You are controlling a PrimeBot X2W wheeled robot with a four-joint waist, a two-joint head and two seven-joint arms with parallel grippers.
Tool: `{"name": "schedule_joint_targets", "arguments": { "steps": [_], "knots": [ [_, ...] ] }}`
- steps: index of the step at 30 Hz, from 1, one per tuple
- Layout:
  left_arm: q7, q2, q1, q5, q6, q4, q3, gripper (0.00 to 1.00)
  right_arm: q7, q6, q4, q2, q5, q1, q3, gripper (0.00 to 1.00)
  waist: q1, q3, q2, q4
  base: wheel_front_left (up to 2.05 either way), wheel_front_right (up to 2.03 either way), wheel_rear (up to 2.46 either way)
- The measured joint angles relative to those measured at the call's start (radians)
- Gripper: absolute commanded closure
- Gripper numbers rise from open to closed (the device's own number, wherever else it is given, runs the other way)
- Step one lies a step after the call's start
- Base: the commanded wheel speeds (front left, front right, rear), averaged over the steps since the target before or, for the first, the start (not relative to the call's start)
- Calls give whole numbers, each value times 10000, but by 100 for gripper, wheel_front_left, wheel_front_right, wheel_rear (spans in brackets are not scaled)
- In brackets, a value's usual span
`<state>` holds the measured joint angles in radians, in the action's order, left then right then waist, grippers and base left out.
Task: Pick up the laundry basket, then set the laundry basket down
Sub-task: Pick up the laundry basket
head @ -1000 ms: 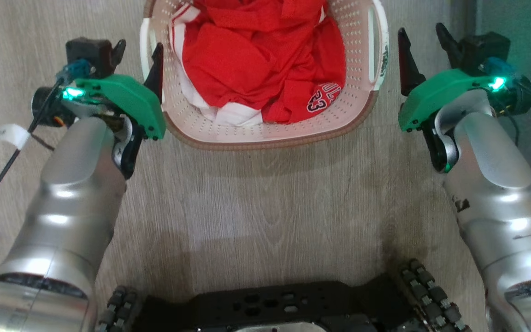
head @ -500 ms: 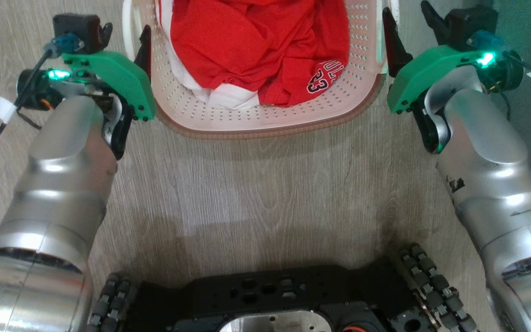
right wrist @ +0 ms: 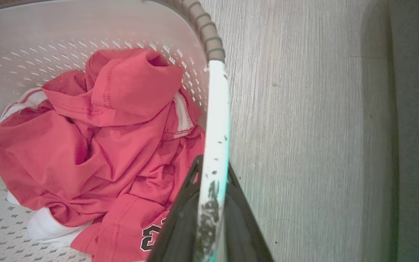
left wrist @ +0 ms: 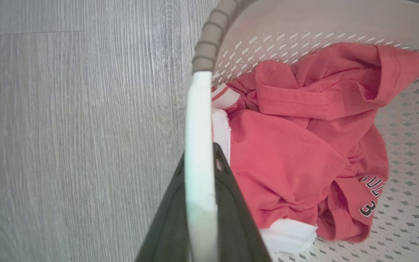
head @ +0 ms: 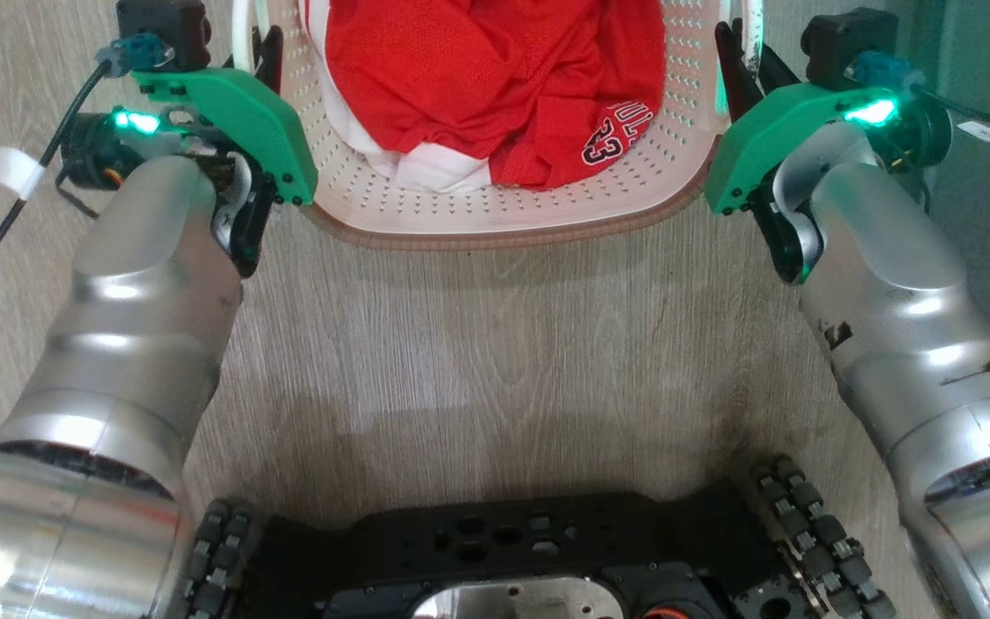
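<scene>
I see both forearms (head: 151,284) stretched forward, flanking the laundry basket (head: 495,219) ahead of the base (head: 504,550) | left fingers (left wrist: 231,203) clamped on its white handle (left wrist: 198,120) — right fingers (right wrist: 180,225) clamped on the opposite handle (right wrist: 216,120).

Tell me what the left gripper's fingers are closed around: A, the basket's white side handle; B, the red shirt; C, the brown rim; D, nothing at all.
A: in the left wrist view the white side handle of the laundry basket runs between the left gripper's two dark fingers, while the red shirt lies inside.
</scene>
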<state>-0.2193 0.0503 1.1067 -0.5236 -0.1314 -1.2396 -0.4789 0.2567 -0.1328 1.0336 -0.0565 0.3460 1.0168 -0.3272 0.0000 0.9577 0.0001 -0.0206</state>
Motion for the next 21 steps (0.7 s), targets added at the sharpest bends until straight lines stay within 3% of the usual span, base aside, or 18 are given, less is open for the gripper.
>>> {"name": "schedule_joint_targets", "arguments": {
  "steps": [8, 21],
  "knots": [
    [265, 13, -9, -694, 0, 6, -575, 100, 0, 0, 385, 4, 86, 6, -23, 100, 0, -273, 0, 44, 0, 0, 0],
    [2100, 234, -540, -2454, 4, 472, -1415, 100, -671, -4, 1774, 96, 1068, 193, -890, 100, 0, -1528, 0, 60, 0, 0, 0]
  ]
}}
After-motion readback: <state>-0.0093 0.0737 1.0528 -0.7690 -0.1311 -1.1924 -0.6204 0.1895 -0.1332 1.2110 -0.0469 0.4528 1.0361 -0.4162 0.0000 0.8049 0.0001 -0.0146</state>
